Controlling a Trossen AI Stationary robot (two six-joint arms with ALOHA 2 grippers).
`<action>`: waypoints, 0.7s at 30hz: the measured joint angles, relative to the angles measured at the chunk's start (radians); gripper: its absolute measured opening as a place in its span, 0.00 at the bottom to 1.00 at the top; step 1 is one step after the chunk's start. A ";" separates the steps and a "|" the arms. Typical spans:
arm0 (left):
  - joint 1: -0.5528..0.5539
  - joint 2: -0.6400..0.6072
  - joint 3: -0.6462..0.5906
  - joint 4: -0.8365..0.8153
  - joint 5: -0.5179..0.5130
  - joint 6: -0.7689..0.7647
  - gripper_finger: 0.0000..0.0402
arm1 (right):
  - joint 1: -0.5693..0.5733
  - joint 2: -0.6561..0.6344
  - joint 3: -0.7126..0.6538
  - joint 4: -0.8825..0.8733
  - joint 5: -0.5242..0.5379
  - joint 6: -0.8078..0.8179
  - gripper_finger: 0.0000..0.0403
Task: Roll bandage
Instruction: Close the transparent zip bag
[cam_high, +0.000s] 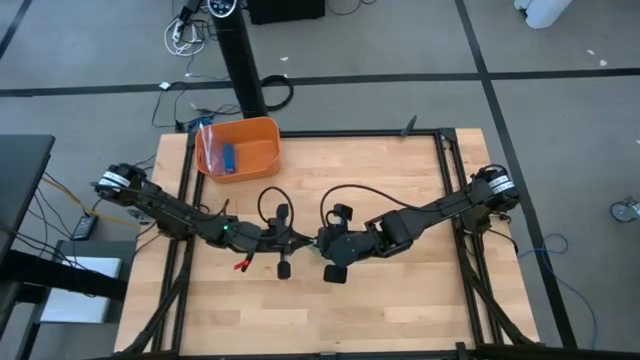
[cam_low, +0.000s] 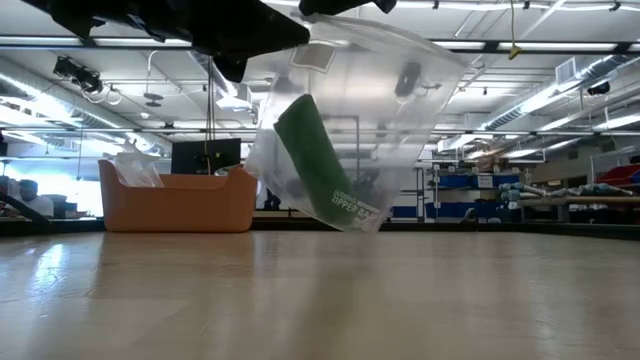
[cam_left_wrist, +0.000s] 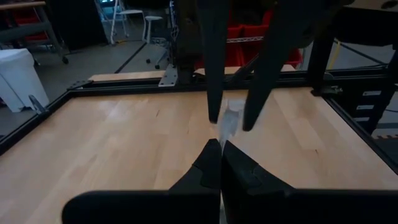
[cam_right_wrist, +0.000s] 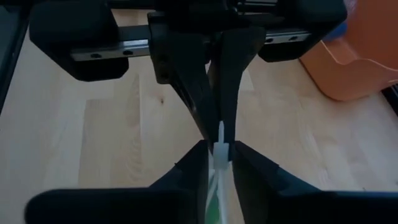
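Note:
A clear plastic bag (cam_low: 390, 90) hangs above the middle of the table with the green bandage (cam_low: 318, 165) inside it, slanting down toward the bag's bottom. Both grippers meet at the bag's top. My left gripper (cam_high: 306, 240) reaches in from the table's left and is shut on the bag. My right gripper (cam_high: 316, 244) reaches in from the right, facing it, and is closing on the same edge. In the low view the arms hide the top of the bag. My left gripper (cam_left_wrist: 221, 144) pinches the bag's clear top edge (cam_left_wrist: 227, 127) between its two fingers, coming in about level from the table's left. The bag hangs below the fingers, clear of the table. My right gripper (cam_right_wrist: 221, 155) has the bag's top edge (cam_right_wrist: 221, 134) between its two fingers, right next to the left fingertips. It slants down from the table's right. The bandage's green (cam_right_wrist: 214, 208) shows just under the fingers, and the bag hangs free.
An orange bin (cam_high: 272, 135) stands at the table's far left with a small blue item (cam_high: 229, 157) and crinkled plastic in it. A small red thing (cam_high: 241, 265) is attached to the left arm. Black frame rails run along the table's sides.

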 joint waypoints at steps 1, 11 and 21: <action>0.000 0.000 0.000 0.001 0.000 0.000 0.00 | -0.003 0.000 0.000 0.001 -0.008 0.000 0.16; 0.000 0.000 0.000 0.014 0.000 0.002 0.00 | -0.010 0.000 0.001 -0.015 -0.024 0.000 0.06; 0.001 0.001 -0.001 0.030 0.001 0.003 0.00 | 0.006 0.000 0.002 -0.071 -0.015 0.034 0.05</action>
